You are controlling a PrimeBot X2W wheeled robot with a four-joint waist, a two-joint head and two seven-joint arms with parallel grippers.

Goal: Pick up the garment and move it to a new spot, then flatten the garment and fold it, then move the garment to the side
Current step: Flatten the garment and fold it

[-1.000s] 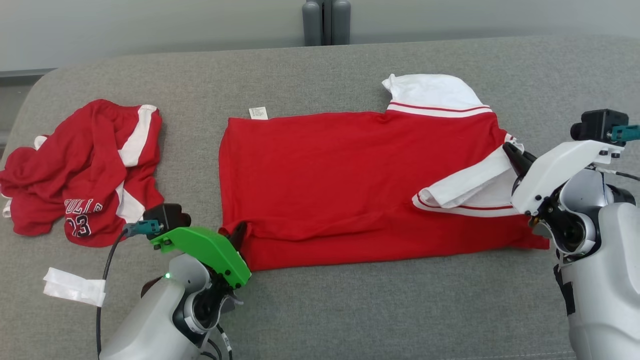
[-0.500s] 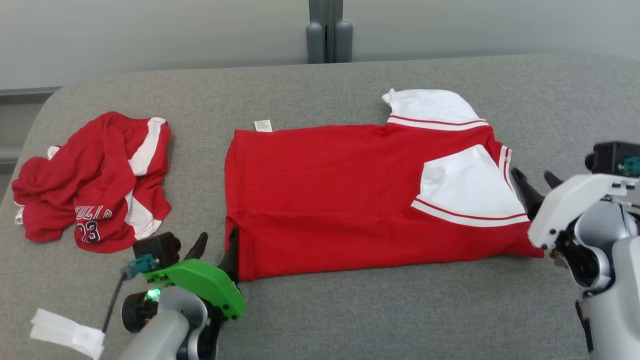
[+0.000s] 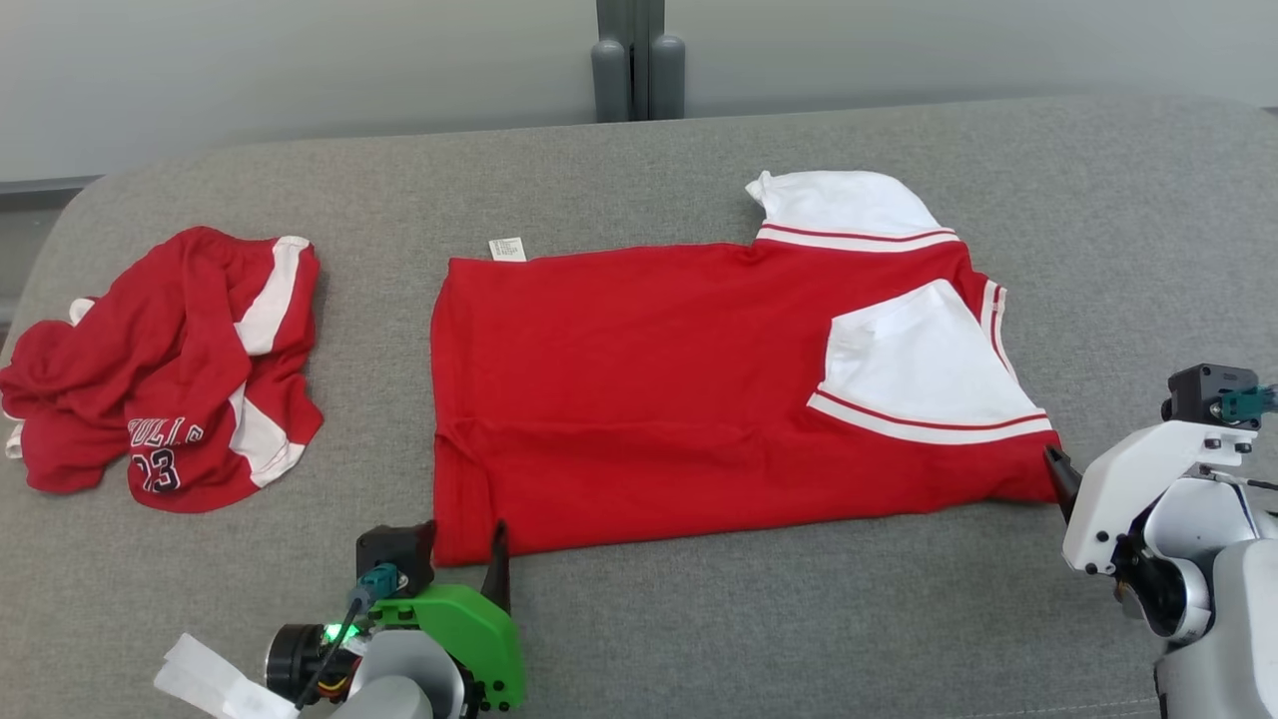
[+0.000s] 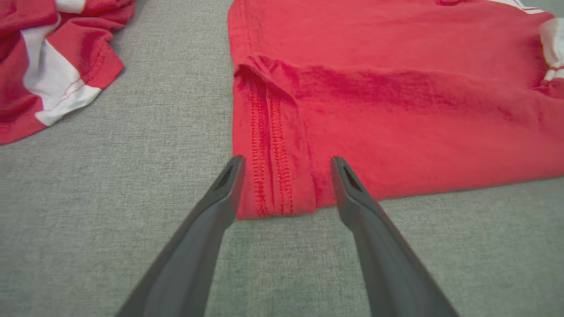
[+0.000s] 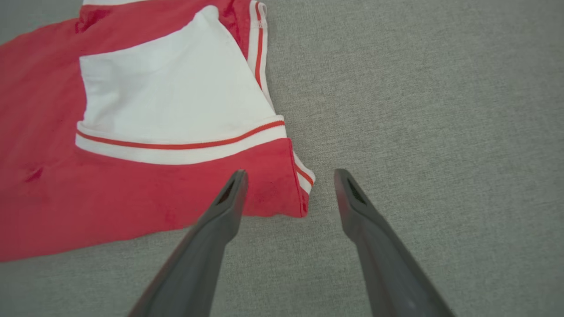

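The garment (image 3: pixel 649 389), a red shirt with white red-striped sleeves, lies folded lengthwise and flat on the grey padded surface (image 3: pixel 799 619). One white sleeve rests on top at its right end. My left gripper (image 3: pixel 457 559) stands open at the shirt's near left corner, and in the left wrist view its fingertips straddle the stitched hem of the garment (image 4: pixel 396 88), left gripper (image 4: pixel 287 160) holding nothing. My right gripper (image 3: pixel 1083 469) is open at the near right corner. In the right wrist view the garment (image 5: pixel 132 189) ends between the right gripper (image 5: pixel 289 174) fingers, unheld.
A second red and white garment (image 3: pixel 160 359) printed with "23" lies crumpled at the left, also seen as the crumpled garment (image 4: pixel 44 66). A white strip of paper (image 3: pixel 205 679) sits at the near left edge. A grey post (image 3: pixel 627 60) rises behind the surface.
Both grippers opened and let go of the shirt, the left near its left end and the right at the white sleeve. The white sleeve dropped flat. Both arms drew back toward the near edge; the camera also shifted.
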